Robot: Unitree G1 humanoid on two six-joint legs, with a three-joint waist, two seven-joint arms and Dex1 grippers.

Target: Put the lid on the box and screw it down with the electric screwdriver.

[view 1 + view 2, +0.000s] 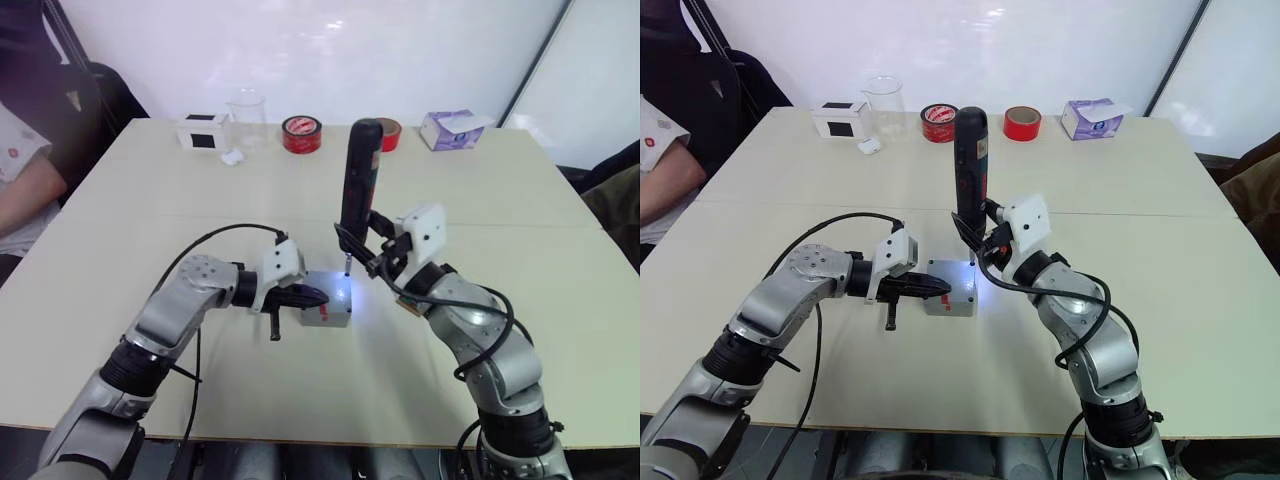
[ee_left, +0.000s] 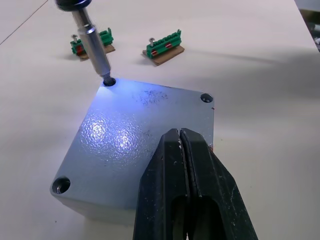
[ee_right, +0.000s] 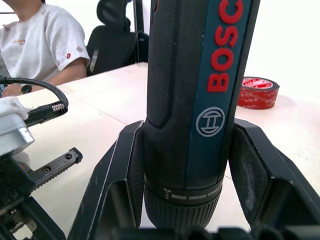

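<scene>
Lid [image 2: 135, 145] sits flat on the box [image 1: 328, 318], mid-table, slightly toward the robot. The seam between them is barely visible, with a small red mark on the box's near side. Right gripper [image 3: 187, 165] has its jaws spread around the barrel of the electric screwdriver [image 1: 358, 180], one finger on each side, pressed against the black body. The tool stands close to upright, bit down, and its bit tip [image 2: 106, 79] is seated in the lid's corner hole on the far right side of the box, about 1 o'clock from the box centre. The white tip light throws a bright patch across the lid face. Left gripper [image 2: 181, 142] has its jaws fully together with nothing between them, its fingertips resting on top of the lid near the edge on the robot's left, coming in from 9 o'clock. Two other corner holes of the lid are visible. Two small green-brown pieces [image 2: 162, 46] lie on the table [image 1: 450, 180] just right of the box. Along the far edge are a white box with black label [image 1: 204, 132], a clear beaker [image 1: 246, 118], two red tape rolls [image 1: 301, 133] and a purple tissue box [image 1: 452, 128]. A person [image 3: 42, 42] sits at the table's left side.
</scene>
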